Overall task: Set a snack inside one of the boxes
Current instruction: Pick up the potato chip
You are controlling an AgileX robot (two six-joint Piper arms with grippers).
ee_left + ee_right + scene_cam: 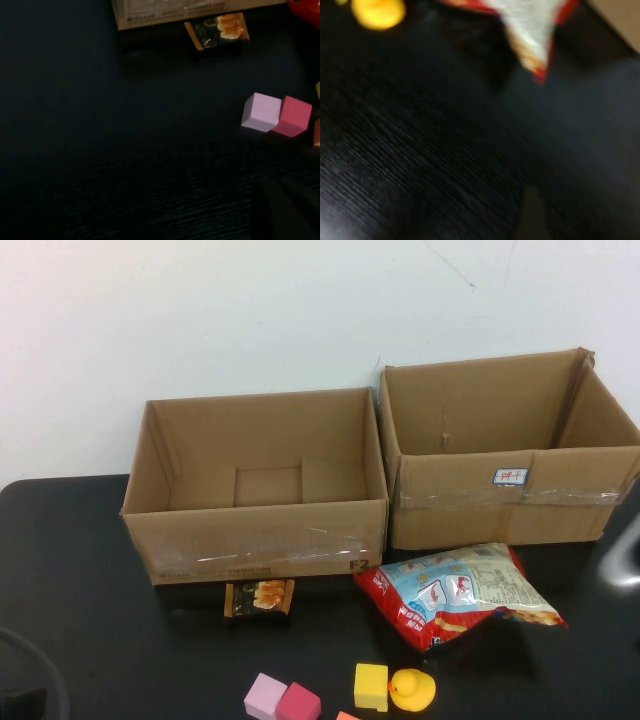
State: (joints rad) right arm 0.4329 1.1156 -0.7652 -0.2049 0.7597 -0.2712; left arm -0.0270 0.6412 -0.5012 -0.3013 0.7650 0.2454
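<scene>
Big chip bag (462,595) lies on the black tabletop (90,570), touching the right box (510,490). My right end effector (625,560) is just beside it; left end effector is in view. Can't tell if the right one's open.

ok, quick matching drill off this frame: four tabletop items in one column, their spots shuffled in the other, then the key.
Items:
1. large red and blue snack bag
2. small dark snack packet
3. yellow rubber duck
4. light pink foam cube

Places:
A. touching the magenta cube
B. against the left cardboard box front
C. before the right cardboard box
D. beside the yellow cube

Pairs: 1-C, 2-B, 3-D, 4-A

The left gripper but not the right gripper is in view.
</scene>
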